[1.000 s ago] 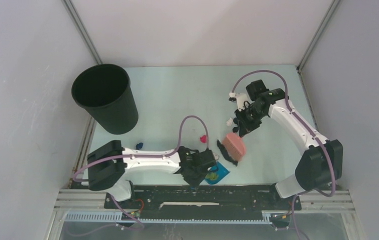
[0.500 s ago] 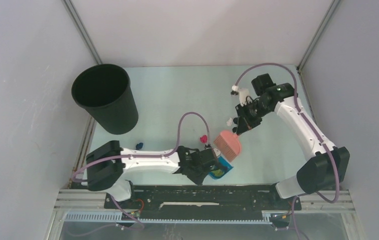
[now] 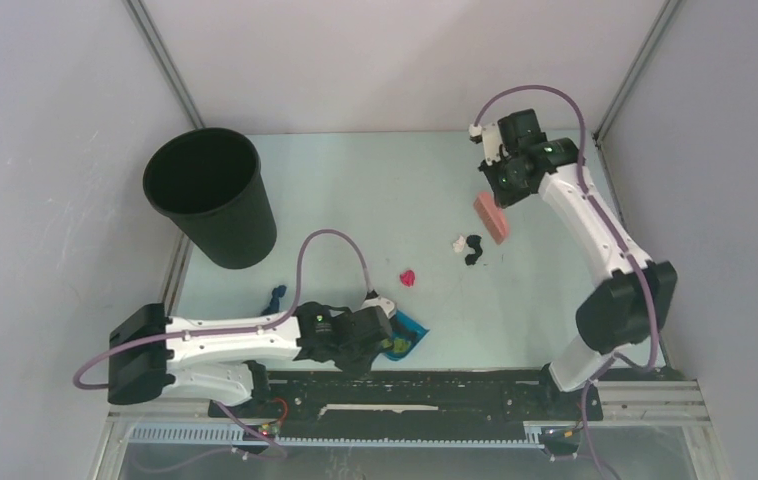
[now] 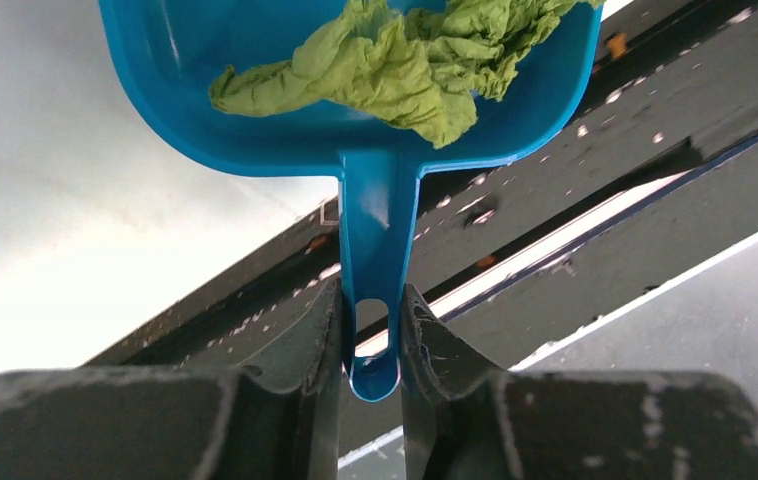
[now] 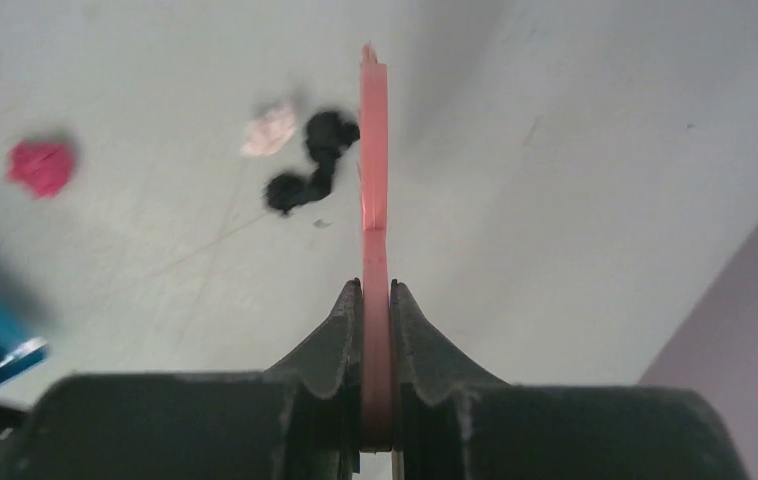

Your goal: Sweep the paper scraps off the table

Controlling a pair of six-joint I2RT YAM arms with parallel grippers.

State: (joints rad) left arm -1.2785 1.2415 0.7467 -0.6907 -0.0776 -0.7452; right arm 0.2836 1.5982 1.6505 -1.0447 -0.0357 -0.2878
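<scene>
My left gripper is shut on the handle of the blue dustpan, which lies low at the table's near edge and holds a crumpled green scrap. My right gripper is shut on the pink brush, held up over the far right of the table; edge-on in the right wrist view. A red scrap, a white scrap and a black scrap lie on the pale green table. A dark blue scrap lies near the left arm.
A tall black bin stands at the table's far left. A black rail runs along the near edge. Grey-white walls enclose the table on three sides.
My right gripper lifted the pink brush away to the far right, clearing the view of the black scrap. My left arm drew back to the left with the dustpan.
</scene>
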